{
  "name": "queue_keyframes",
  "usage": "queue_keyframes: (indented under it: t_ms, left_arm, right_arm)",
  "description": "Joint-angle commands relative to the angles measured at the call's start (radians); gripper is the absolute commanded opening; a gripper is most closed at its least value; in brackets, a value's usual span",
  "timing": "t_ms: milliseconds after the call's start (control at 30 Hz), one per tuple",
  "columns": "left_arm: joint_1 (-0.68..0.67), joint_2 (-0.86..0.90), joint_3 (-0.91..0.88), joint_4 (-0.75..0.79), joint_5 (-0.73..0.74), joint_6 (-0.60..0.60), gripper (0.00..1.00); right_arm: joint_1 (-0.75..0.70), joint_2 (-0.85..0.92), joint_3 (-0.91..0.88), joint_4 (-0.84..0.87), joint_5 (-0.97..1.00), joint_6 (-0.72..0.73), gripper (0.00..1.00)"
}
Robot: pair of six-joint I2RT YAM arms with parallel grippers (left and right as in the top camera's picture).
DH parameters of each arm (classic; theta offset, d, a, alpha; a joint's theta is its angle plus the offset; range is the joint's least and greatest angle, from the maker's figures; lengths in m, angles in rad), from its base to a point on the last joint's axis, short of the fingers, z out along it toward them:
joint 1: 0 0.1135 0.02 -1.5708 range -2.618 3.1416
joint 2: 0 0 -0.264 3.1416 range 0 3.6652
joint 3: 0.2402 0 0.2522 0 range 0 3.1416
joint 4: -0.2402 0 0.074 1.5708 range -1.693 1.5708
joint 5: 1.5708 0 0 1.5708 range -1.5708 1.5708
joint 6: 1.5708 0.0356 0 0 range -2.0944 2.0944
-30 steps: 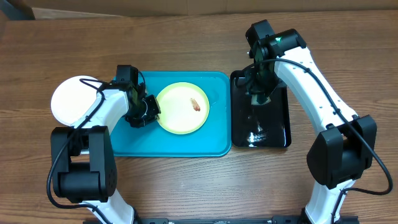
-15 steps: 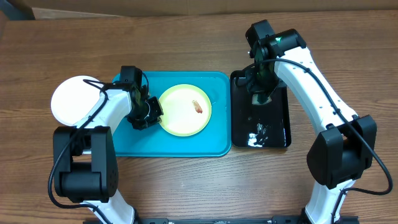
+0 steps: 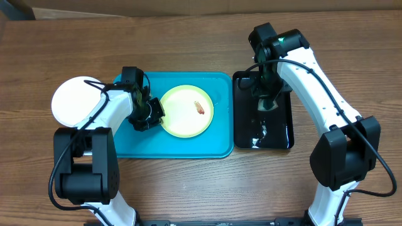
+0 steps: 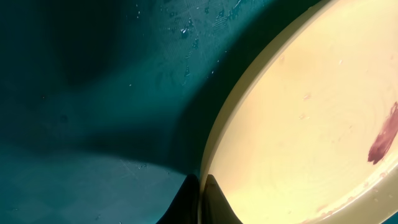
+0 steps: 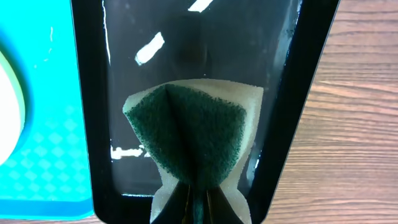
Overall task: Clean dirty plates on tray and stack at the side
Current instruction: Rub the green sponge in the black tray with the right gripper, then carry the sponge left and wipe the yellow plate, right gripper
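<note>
A pale yellow-green plate (image 3: 186, 112) with a reddish smear (image 3: 200, 108) lies in the turquoise tray (image 3: 182, 145). My left gripper (image 3: 151, 114) is shut on its left rim. In the left wrist view the dark fingertips (image 4: 214, 200) pinch the plate (image 4: 298, 124) at its edge, above the tray (image 4: 93, 93). My right gripper (image 3: 266, 100) hangs over the black tray (image 3: 284, 135), shut on a folded green sponge (image 5: 186, 134); the gripper (image 5: 198, 202) shows at the bottom of its wrist view. A white plate (image 3: 72, 102) rests on the table, left of the tray.
The black tray (image 5: 298, 93) holds a film of water with bright reflections. It stands just right of the turquoise tray (image 5: 43, 93). Brown wooden table (image 3: 201, 182) surrounds both trays. Both arm bases stand at the front edge.
The left gripper has nudged the yellow-green plate slightly right. The right gripper with the sponge has shifted a little toward the front over the black tray.
</note>
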Motion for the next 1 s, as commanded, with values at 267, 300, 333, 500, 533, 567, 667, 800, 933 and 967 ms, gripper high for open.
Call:
queue_keyframes:
  t_ms: [267,300,333,500,533,567,667,800,933,967]
  left_arm:
    - [-0.007,-0.018,-0.004,-0.003,-0.033,0.005,0.04]
    - [-0.007,-0.018,-0.004,-0.003,-0.033,0.005,0.04]
    - [-0.007,-0.018,-0.004,-0.002,-0.033,0.005,0.04]
    - [-0.008,-0.018,-0.004,-0.003,-0.033,0.005,0.04]
    - [-0.008,-0.018,-0.004,-0.003,-0.033,0.005,0.04]
    - [-0.008,-0.018,-0.004,-0.003,-0.033,0.005,0.04]
    - [-0.007,-0.018,-0.004,-0.003,-0.033,0.005,0.04]
    - [-0.010,-0.018,-0.004,-0.003,-0.033,0.004,0.04]
    - [-0.013,-0.018,-0.004,-0.003,-0.033,0.004,0.04]
    - [-0.013,-0.018,-0.004,-0.003,-0.033,0.004,0.04]
  right_arm:
    - [0.034,-0.041,0.260,-0.041,-0.123,0.005,0.04]
    - [0.045,-0.041,0.269,-0.024,-0.150,0.005,0.04]
    - [0.061,-0.041,0.274,-0.003,-0.177,0.003,0.04]
    - [0.155,-0.034,0.263,0.082,-0.222,0.011,0.04]
    - [0.175,-0.029,0.263,0.094,-0.222,0.011,0.04]
    - [0.204,-0.021,0.263,0.110,-0.220,0.011,0.04]
    - [0.272,0.016,0.263,0.133,-0.170,0.026,0.04]
    - [0.360,0.114,0.263,0.150,-0.013,0.062,0.04]
    - [0.392,0.187,0.263,0.178,0.091,0.061,0.04]
    - [0.396,0.203,0.263,0.183,0.111,0.061,0.04]
